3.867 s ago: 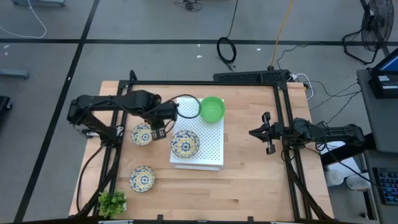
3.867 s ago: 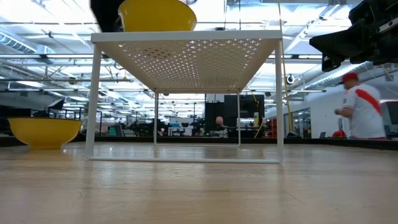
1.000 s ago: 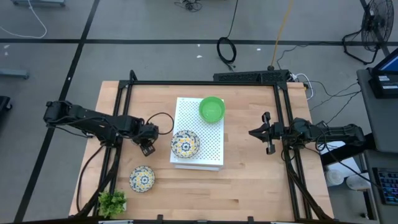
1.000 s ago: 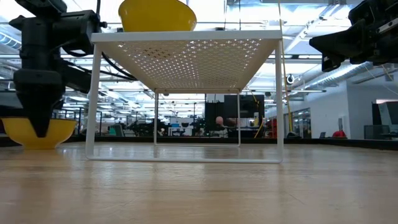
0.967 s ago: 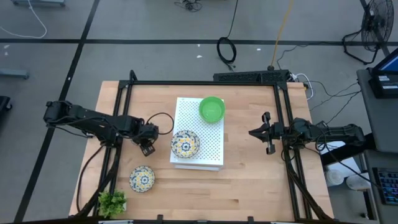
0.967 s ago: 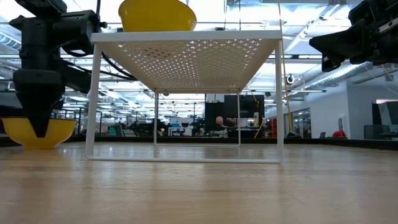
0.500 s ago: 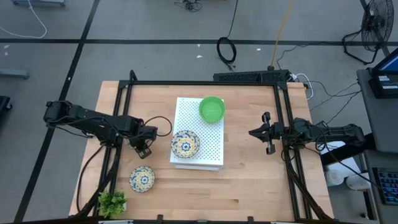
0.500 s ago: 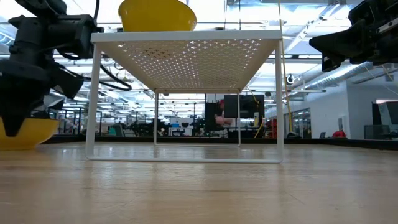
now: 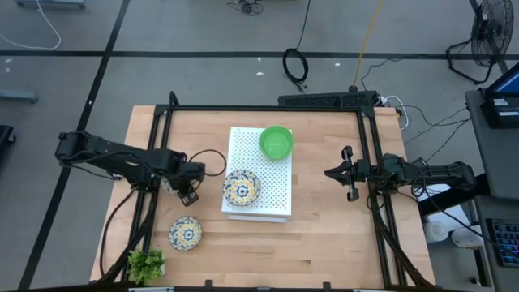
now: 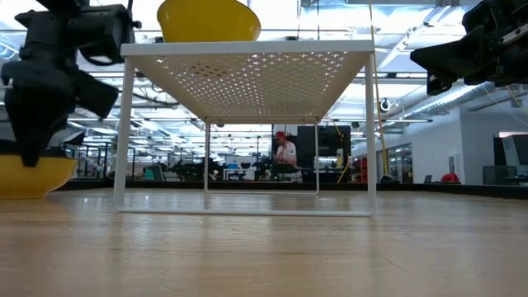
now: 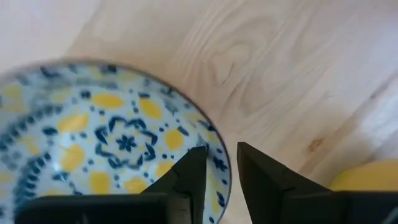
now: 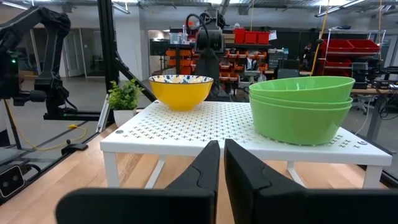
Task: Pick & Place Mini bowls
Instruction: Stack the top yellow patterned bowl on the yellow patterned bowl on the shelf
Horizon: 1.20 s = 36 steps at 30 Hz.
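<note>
A cream mini bowl with a blue-and-yellow pattern (image 11: 112, 143), yellow outside (image 10: 25, 177), sits at the table's left. My left gripper (image 11: 222, 165) points down and is shut on it; in the high view my left gripper (image 9: 185, 186) covers the bowl. A second patterned bowl (image 9: 241, 186) and stacked green bowls (image 9: 276, 142) stand on the white perforated rack (image 9: 268, 207). A third patterned bowl (image 9: 185, 234) rests on the table near the front left. My right gripper (image 9: 328, 173) hovers shut, level, right of the rack. My left gripper has the bowl's rim (image 11: 217, 146) between its two fingers, one finger (image 11: 186, 180) inside the bowl and the other (image 11: 261, 180) outside. The fingers come from above, pointing down. The bowl stays upright; whether its foot is clear of the table I cannot tell.
The rack stands on thin legs (image 10: 124, 132) mid-table with open space beneath. A small green plant (image 9: 146, 264) sits at the front left corner. A black frame (image 9: 369, 162) borders the table. A person (image 10: 285, 157) stands far behind in the room.
My left gripper has tipped a little and shifted slightly toward the table's left edge, and the patterned bowl has moved that way with it. My right arm has kept still.
</note>
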Tool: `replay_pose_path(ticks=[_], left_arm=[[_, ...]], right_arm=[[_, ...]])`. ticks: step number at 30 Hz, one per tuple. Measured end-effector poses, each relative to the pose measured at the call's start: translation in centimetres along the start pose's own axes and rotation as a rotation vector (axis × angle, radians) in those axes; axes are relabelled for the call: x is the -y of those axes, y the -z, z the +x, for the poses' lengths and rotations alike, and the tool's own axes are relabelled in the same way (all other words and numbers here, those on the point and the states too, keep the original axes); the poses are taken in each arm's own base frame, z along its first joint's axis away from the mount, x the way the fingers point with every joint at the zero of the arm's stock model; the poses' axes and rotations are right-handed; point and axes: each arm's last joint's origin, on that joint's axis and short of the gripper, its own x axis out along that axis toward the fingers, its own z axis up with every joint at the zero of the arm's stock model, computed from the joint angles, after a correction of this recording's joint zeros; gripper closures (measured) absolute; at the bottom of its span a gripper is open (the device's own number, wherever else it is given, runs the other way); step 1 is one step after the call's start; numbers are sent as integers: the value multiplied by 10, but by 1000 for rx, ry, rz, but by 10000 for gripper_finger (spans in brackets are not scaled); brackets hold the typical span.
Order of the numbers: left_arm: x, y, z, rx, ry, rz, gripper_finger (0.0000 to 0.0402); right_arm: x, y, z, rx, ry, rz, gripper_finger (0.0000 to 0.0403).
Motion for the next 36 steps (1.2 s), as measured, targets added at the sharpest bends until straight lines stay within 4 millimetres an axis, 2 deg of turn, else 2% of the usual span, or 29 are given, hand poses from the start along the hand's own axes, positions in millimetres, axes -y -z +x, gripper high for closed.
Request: replay_pose_path(ticks=[7,15,23,32,36], left_arm=[[-1,8,-8,30,-13,37,309],[5,16,-7,19,-36,28,309],[10,21,-5,83,-111,75,309],[11,22,-5,109,-121,-34,309],[11,23,-5,97,-113,-161,309]], right_arm=[[0,0,0,0,0,0,391],[0,0,0,0,0,0,388],[0,0,0,0,0,0,391],[0,0,0,0,0,0,391],[0,0,0,0,0,0,388]])
